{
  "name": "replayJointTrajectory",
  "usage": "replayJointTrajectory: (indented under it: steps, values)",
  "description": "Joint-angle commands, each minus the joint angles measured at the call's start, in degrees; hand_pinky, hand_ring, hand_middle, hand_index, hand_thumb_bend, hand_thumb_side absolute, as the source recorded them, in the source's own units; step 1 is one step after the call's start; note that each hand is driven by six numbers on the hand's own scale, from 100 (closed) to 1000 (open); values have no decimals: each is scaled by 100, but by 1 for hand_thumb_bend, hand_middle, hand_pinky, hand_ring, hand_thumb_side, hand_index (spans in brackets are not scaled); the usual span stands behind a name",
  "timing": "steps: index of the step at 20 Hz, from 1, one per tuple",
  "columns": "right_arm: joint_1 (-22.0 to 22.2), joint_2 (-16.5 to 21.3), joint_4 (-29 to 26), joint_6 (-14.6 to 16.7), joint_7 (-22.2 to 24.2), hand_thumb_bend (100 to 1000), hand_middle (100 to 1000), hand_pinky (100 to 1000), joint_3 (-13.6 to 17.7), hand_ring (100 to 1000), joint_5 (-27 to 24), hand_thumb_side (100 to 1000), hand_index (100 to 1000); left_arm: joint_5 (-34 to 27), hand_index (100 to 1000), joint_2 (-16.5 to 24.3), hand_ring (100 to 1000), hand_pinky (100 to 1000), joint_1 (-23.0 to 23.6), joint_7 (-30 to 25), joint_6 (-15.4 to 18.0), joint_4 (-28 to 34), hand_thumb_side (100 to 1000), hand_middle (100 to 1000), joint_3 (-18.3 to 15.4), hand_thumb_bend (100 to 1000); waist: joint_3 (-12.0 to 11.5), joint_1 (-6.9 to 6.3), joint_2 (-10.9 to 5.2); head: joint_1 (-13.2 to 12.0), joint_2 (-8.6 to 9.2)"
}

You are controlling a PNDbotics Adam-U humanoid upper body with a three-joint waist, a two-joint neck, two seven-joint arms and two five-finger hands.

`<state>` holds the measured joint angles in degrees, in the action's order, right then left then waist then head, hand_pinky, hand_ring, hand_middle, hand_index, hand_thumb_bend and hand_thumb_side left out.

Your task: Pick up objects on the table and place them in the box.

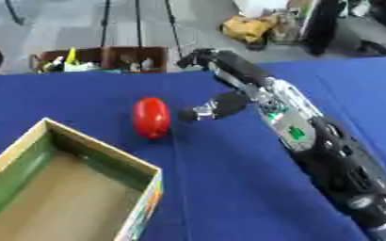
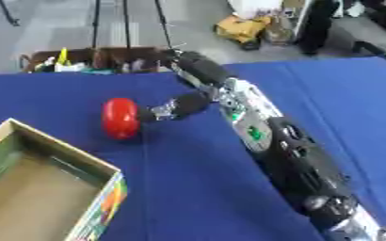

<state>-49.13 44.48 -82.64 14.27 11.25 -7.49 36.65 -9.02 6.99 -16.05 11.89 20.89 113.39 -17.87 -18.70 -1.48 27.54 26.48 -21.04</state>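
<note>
**benchwatcher:** ok so what's the robot hand doing here? Only seeing one arm.

**tablecam_fan:** Yep, just the right robot hand (image 1: 217, 106), on a long black and silver arm (image 1: 311, 136) that runs from the lower right corner up to the middle of the frame. One stubby black digit with a silver tip sticks out toward the left, pointing at the glossy red egg-shaped object (image 1: 151, 117). The tip sits just beside the red thing's right side, but I can't tell if it's actually touching. The rest of the fingers are bunched up near the top centre and too blurry to read, so whether it's spread or curled, can't tell. It isn't wrapped around anything that I can see. Left robot hand doesn't show at all.

**benchwatcher:** and the containers?

**tablecam_fan:** One open cardboard box (image 1: 106, 157) with tan walls, a greenish inner side and a colourful printed outside, in the lower left of the frame. I only see bare brown floor inside. The red object lies on the blue cloth-covered table (image 1: 229, 188) just above and right of the box's far corner, outside it.

**benchwatcher:** counts?

**tablecam_fan:** One red object, one cardboard box, one robot hand. Also two brown crates (image 1: 106, 59) holding mixed clutter past the table's far edge, upper left.
</note>
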Motion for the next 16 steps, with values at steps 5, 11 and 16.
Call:
replayJointTrajectory:
  steps: [5,11,16]
  values:
    - [-182,22,-6,111,92,856,786,710,-75,825,0,964,889,-9,732,65,526,346,-58,-14,-35,121,775,555,-23,100,-74,71,-136,75,44]
    - [-207,-46,30,145,228,862,785,709,-116,824,-45,953,889,-28,732,69,526,346,-97,-27,-68,121,775,555,-21,100,-85,99,-132,106,69]
    - [-227,-49,52,149,331,863,783,705,-124,823,-104,945,889,-38,732,63,526,346,-100,-36,-53,121,774,555,-18,100,-129,94,-111,178,84]
